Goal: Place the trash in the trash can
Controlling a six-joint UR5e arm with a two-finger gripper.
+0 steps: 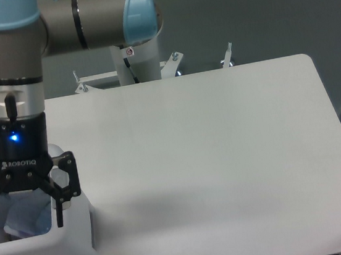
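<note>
Lying crumpled: clear bottle (27,216) in rounded-rim bin (54,247).

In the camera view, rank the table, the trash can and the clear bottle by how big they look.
1. Table, by far the largest.
2. Trash can, though cut off by the frame edge.
3. Clear bottle, lying inside the can under the open gripper, partly hidden.
</note>
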